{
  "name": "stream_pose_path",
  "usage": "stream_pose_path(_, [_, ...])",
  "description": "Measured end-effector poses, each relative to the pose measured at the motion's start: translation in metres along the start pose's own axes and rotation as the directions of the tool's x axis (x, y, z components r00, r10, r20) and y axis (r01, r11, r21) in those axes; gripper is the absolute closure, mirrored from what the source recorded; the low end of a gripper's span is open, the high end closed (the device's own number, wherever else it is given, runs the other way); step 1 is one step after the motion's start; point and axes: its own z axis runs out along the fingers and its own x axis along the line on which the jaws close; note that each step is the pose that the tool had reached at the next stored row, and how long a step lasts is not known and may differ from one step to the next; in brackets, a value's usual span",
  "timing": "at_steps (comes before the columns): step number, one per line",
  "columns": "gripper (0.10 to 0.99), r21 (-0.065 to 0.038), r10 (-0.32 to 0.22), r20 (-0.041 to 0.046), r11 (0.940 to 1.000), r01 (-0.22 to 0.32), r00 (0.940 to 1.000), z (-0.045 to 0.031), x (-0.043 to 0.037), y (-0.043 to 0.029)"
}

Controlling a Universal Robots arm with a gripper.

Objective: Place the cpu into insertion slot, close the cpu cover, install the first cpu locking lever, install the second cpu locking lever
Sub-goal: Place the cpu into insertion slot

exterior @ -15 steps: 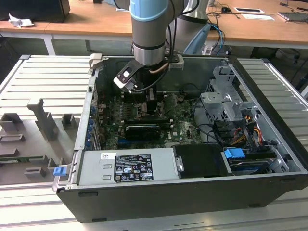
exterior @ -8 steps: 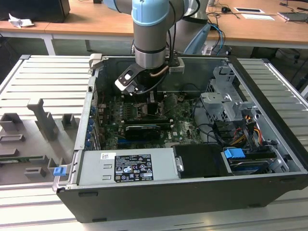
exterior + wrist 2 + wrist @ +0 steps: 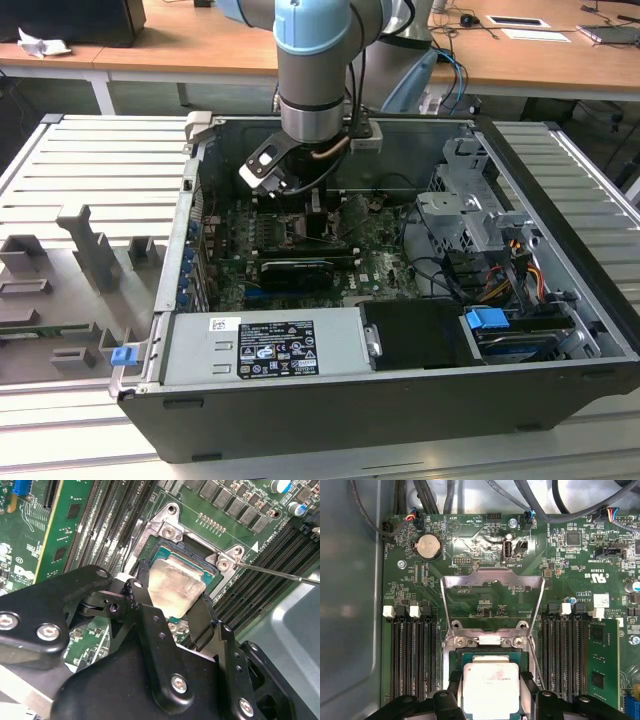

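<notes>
Clamped tight, my hand (image 3: 173,594) holds the chip (image 3: 176,580) by two opposite edges, one black finger (image 3: 142,592) pressed to each side, as both wrist views show. The chip's pale metal top faces up and it lies square over the slot (image 3: 169,542), the dark socket with a silver rim set in the green board (image 3: 570,575). Whether it is seated or hanging just above I cannot tell (my fingers hide its sides). The cover (image 3: 492,576) stands open, tipped back on its hinge at the edge of the slot away from my hand, and through its big window I see bare board. A thin metal lever (image 3: 280,573) runs out from one corner of the slot in the second wrist view, passing over some of the long black memory slots (image 3: 410,655) that flank the slot on both sides. A round coin battery (image 3: 429,546) sits on the board past the cover. In the exterior view my arm (image 3: 312,70) reaches straight down into the open computer case (image 3: 300,410), which lies on its side on the ribbed grey tabletop (image 3: 90,170).
</notes>
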Motion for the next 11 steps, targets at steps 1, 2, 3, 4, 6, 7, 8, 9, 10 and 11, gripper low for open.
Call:
stream_pose_path(1, [0.545,0.000,0.003,0.0002,1.0000,-0.003,1.0000,0.0001,0.0001,-0.0003])
stream_pose_path(2, [0.545,0.000,0.004,0.0001,1.0000,-0.004,1.0000,0.0004,0.0001,-0.0008])
stream_pose_path(3, [0.545,0.000,0.004,0.0001,1.0000,-0.004,1.0000,0.0011,0.0004,-0.0008])
stream_pose_path(4, [0.545,0.000,0.004,0.0000,1.0000,-0.004,1.0000,0.0021,0.0007,-0.0009])
stream_pose_path(6, [0.545,0.000,0.004,0.0004,1.0000,-0.004,1.0000,0.0035,0.0008,-0.0010])
stream_pose_path(7, [0.545,0.000,0.004,0.0005,1.0000,-0.004,1.0000,0.0036,0.0008,-0.0011])
stream_pose_path(8, [0.545,0.000,0.004,0.0004,1.0000,-0.004,1.0000,0.0037,0.0009,-0.0011])
stream_pose_path(9, [0.545,0.000,0.004,0.0004,1.0000,-0.004,1.0000,0.0037,0.0008,-0.0011])
stream_pose_path(10, [0.545,0.000,0.004,0.0005,1.0000,-0.004,1.0000,0.0039,0.0009,-0.0011])
stream_pose_path(11, [0.537,0.000,0.004,0.0004,1.0000,-0.004,1.0000,0.0040,0.0009,-0.0011])
